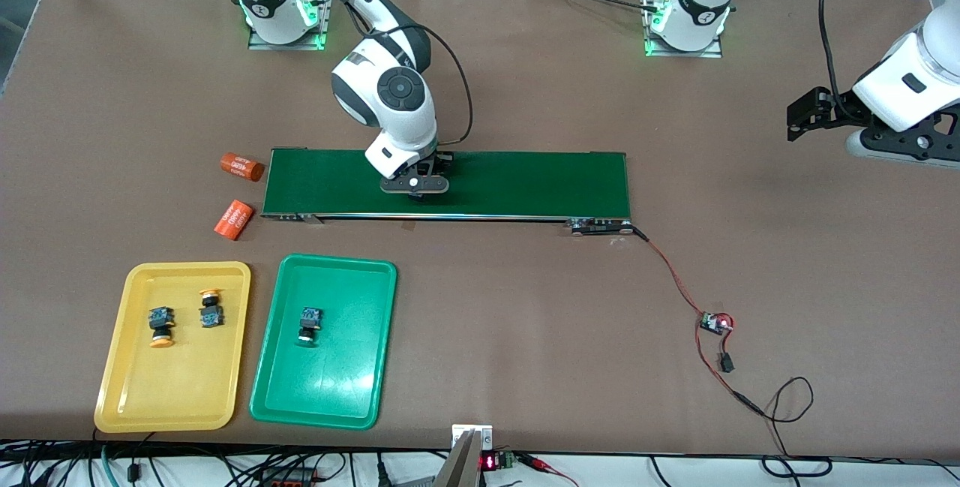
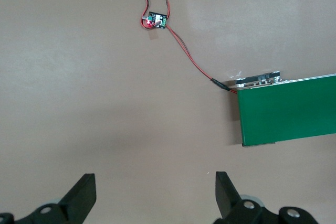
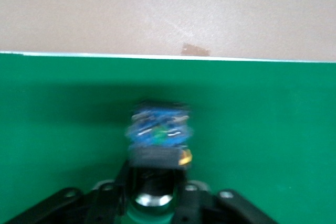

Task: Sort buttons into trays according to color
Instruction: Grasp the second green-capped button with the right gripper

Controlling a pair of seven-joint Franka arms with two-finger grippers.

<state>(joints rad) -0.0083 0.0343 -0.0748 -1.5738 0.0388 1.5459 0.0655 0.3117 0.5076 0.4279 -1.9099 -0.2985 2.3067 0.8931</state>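
Note:
My right gripper [image 1: 415, 190] is down on the dark green conveyor belt [image 1: 525, 183], shut on a button [image 3: 159, 129] with a black-and-blue body. Its cap, between the fingers, looks green. The yellow tray [image 1: 120, 337] holds two buttons with yellow-orange caps [image 1: 160, 324] [image 1: 211, 310]. Beside it, the green tray [image 1: 337, 382] holds one button [image 1: 309, 323] with a green cap. My left gripper [image 1: 806, 115] [image 2: 155, 182] hangs open and empty over bare table off the belt's end at the left arm's side, where that arm waits.
Two orange cylinders [image 1: 241, 166] [image 1: 234, 219] lie on the table by the belt's end toward the right arm. A small circuit board [image 1: 716, 322] with red and black wires runs from the belt's other end toward the front camera.

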